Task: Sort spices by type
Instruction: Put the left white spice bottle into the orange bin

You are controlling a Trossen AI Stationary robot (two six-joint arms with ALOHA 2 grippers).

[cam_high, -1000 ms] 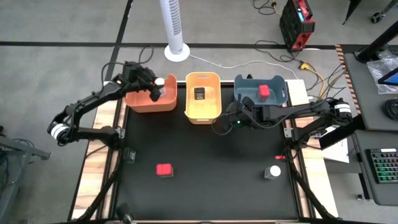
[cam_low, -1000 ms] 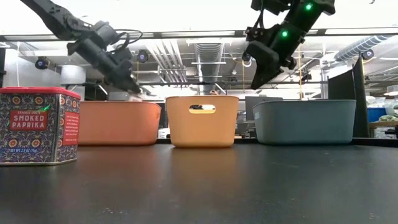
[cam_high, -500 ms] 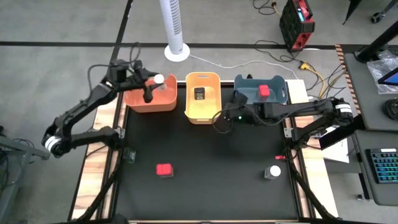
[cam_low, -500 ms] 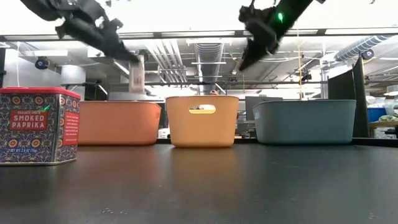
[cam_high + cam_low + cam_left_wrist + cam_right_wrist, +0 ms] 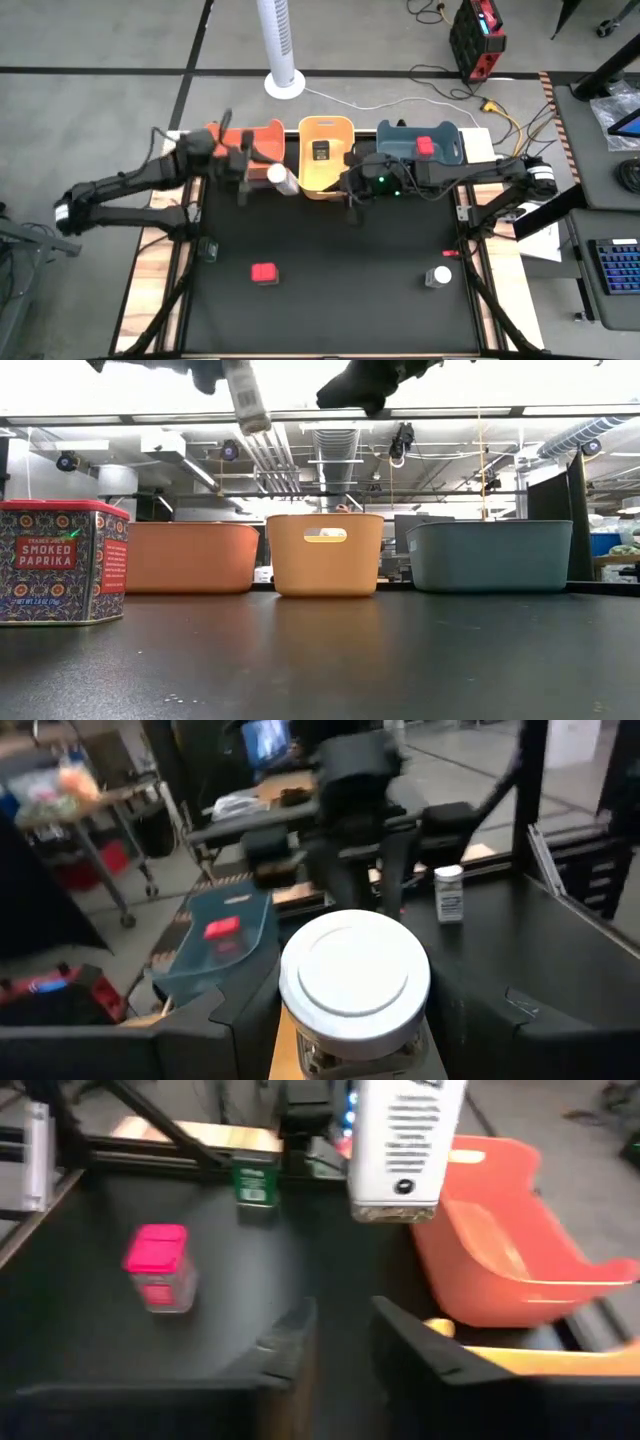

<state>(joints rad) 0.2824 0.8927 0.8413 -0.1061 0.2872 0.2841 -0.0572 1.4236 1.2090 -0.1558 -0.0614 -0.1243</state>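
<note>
We are pinching a white-capped jar (image 5: 281,178) in our left hand (image 5: 262,172), holding it aloft between the orange bin (image 5: 243,146) and yellow bin (image 5: 326,155); our right hand (image 5: 353,196), fingers slightly parted, is hovering empty above the surface (image 5: 340,280) near the yellow bin

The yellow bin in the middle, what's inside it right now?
In the high view the yellow bin holds one black spice box. The right gripper hangs over its near right corner, hiding that part of the floor.
</note>
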